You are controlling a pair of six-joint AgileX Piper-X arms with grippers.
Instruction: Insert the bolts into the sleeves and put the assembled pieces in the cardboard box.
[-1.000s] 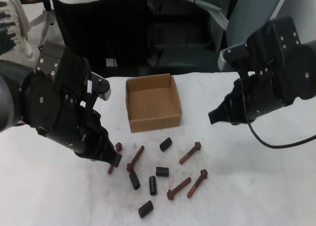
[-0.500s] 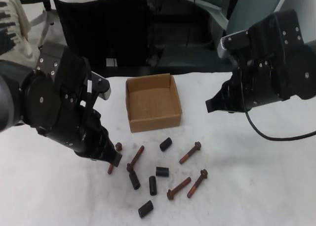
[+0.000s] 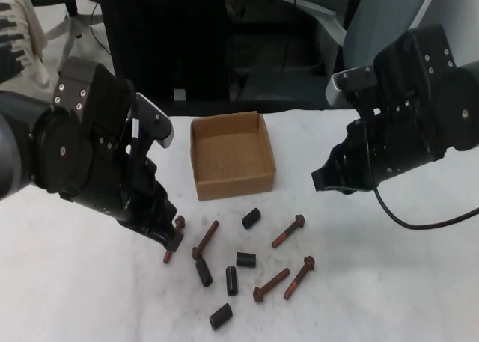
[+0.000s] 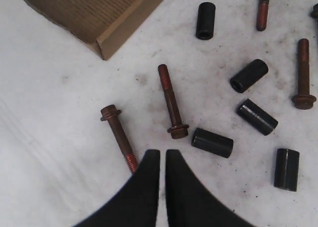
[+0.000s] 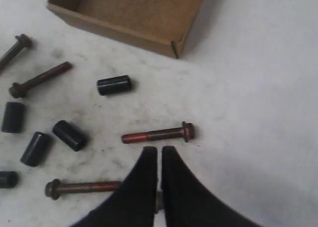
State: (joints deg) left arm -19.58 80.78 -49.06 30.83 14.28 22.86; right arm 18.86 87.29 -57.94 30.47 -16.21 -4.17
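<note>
High: bolts (image 3: 288, 230) and sleeves (image 3: 246, 260) lie loose near the cardboard box (image 3: 236, 185), unassembled.
Left wrist: left gripper (image 4: 162, 155) jaws together, beside a bolt (image 4: 119, 137).
Right wrist: right gripper (image 5: 159, 152) jaws together too.
Rigid steel, probably slick; grip mid-shank.

Bright, even light falls on the white bench (image 5: 258, 113), with a soft shadow beside the cardboard box (image 5: 119, 34).
</note>
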